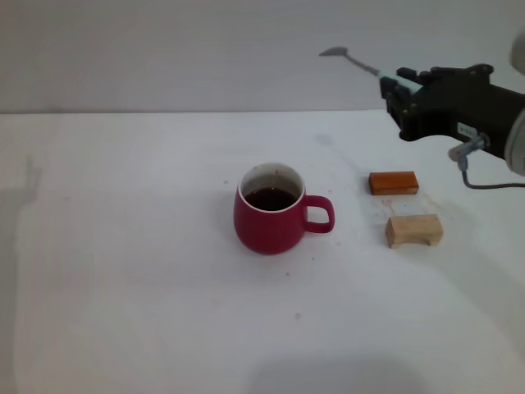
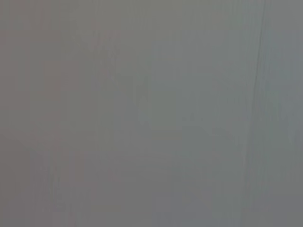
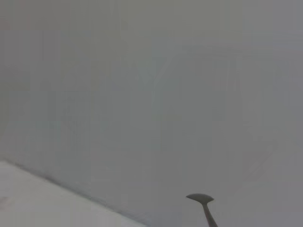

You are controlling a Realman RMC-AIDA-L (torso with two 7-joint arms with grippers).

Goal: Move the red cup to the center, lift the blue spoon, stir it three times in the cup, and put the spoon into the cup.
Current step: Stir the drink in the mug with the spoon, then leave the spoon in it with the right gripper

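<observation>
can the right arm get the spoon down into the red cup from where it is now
Probably yes: the right end effector holds the blue spoon raised above the table, and the red cup sits open-topped with nothing between them.

The left wrist view shows only a plain grey surface (image 2: 142, 113) filling the whole picture. One thin darker line (image 2: 255, 80) runs nearly straight down it. No hand or object appears.
</observation>
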